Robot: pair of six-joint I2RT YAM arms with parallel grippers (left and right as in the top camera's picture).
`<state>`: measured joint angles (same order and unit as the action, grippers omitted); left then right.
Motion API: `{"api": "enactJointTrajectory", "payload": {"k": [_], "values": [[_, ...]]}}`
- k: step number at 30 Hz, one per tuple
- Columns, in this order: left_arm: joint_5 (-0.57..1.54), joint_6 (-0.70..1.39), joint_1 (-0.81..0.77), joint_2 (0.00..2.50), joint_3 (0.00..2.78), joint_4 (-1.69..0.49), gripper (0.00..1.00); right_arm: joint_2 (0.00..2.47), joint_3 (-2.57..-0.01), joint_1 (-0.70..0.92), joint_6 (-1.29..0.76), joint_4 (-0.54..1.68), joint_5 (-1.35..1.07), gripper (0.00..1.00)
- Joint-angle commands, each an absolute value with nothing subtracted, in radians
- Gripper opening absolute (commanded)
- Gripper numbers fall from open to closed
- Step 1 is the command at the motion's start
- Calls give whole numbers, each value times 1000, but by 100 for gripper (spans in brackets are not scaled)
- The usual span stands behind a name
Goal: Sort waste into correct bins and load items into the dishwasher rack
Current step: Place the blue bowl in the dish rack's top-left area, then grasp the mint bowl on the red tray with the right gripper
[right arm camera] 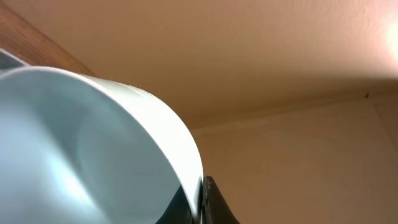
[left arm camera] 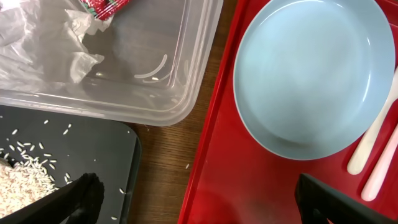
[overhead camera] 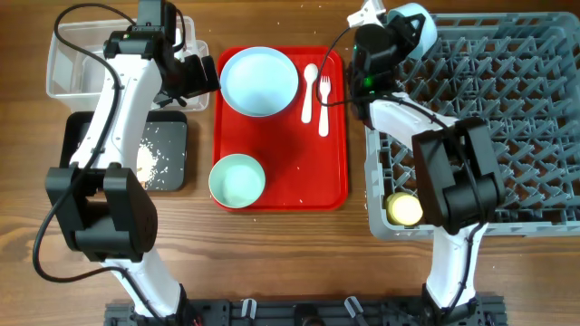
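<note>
Your right gripper (overhead camera: 391,36) is up at the far left corner of the dish rack (overhead camera: 507,118), pinching a pale blue bowl (overhead camera: 415,24) by its rim. The right wrist view gives you the detail: a smooth, glossy, curved wall, tilted, with one dark finger (right arm camera: 214,205) pressed against the rim and a wall and part of the wooden table behind it. The overhead view catches what that camera misses: the yellow cup (overhead camera: 405,209) sits in the rack's near left corner.

Your left gripper (overhead camera: 201,77) hovers with its fingers (left arm camera: 81,196) spread wide and nothing between them, above the strip of table (left arm camera: 165,162) between the clear tub (overhead camera: 63,81) and the red tray (overhead camera: 281,145). From overhead you see the plate (overhead camera: 258,81), the second bowl (overhead camera: 237,179), the spoon (overhead camera: 308,91) and the fork (overhead camera: 323,104) all lying on the red tray. The left wrist view adds the close-up: the crumpled napkin (left arm camera: 37,43) and the red wrapper (left arm camera: 99,7) lie inside the tub, and pale, crumbly food scraps (left arm camera: 18,180) are scattered in the black tray (left arm camera: 93,143) just beside it.
</note>
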<state>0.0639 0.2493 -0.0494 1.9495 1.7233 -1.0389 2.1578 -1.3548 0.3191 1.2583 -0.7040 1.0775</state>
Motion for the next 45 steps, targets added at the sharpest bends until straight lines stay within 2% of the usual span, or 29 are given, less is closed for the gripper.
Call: {"api": "enactJointTrajectory", "payload": {"k": [1,2,4,10,14,17,19,22,25,29,30,34,37,40,44,45], "values": [[55,255,-47,1935,1732,-1039,100,2187,-1336,360,1250,-678,1075,36],[55,255,-47,1935,1732,-1039,100,2187,-1336,374,1249,-678,1075,69],[55,255,-47,1935,1732,-1039,100,2187,-1336,395,1244,-679,1075,85],[55,255,-47,1935,1732,-1039,100,2175,-1337,463,1195,-699,1071,92],[55,255,-47,1935,1732,-1039,100,2148,-1337,526,1145,-856,1136,96],[55,255,-47,1935,1732,-1039,100,2135,-1337,585,1011,-821,1135,100],[55,255,-47,1935,1732,-1039,100,2135,-1337,611,744,-648,1112,100],[55,255,-47,1935,1732,-1039,100,2131,-1337,632,351,-319,894,98],[55,255,-47,1935,1732,-1039,100,2046,-1337,632,-114,-38,513,98],[55,255,-47,1935,1732,-1039,100,1853,-1337,631,-398,272,-99,99],[55,255,-47,1935,1732,-1039,100,1847,-1336,631,-434,311,-212,90],[55,255,-47,1935,1732,-1039,100,1865,-1313,631,-672,442,-262,86],[55,255,-47,1935,1732,-1039,100,1893,-1313,670,-736,524,-264,72],[55,255,-47,1935,1732,-1039,100,1964,-1313,738,-782,523,-259,62],[55,255,-47,1935,1732,-1039,100,2026,-1313,765,-789,540,-273,36],[55,255,-47,1935,1732,-1039,100,2026,-1313,765,-789,540,-273,18]]}}
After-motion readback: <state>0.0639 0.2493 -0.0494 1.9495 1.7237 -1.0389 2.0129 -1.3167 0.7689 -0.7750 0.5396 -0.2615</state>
